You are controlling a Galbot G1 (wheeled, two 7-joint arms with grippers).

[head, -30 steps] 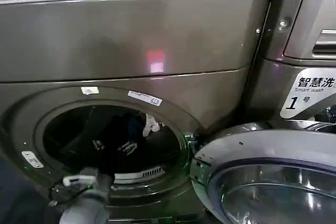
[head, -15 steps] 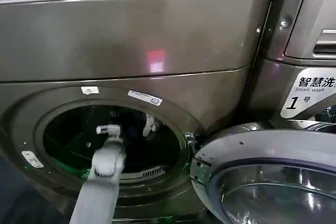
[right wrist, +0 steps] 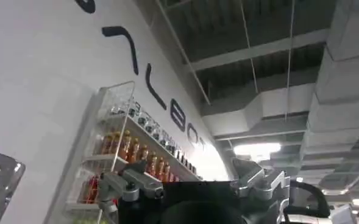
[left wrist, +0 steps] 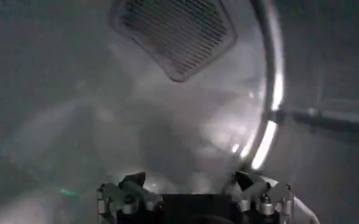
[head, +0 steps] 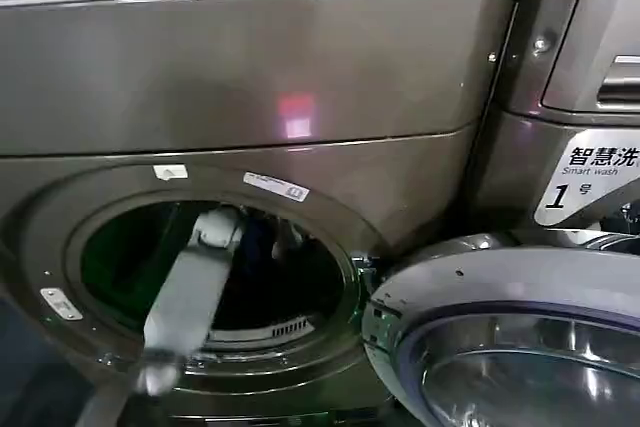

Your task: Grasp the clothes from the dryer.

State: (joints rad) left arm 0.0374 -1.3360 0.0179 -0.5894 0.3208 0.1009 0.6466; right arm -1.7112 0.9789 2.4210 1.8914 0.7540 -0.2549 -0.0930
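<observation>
Left gripper (left wrist: 194,185): fingers spread wide apart, grasping nothing, inside the dryer (head: 250,77) drum, facing the perforated vent panel (left wrist: 174,33) on the drum's rear wall. The head view adds the grey left arm (head: 190,292) passing through the round porthole (head: 215,272), the clothes (head: 275,242) lying dark and pale just beside the arm's tip near the porthole's upper edge, and the open door (head: 510,332) at the lower right corner. Right gripper (right wrist: 194,189): fingers parted and empty, raised toward a ceiling, beside a shelf of bottles (right wrist: 130,158).
</observation>
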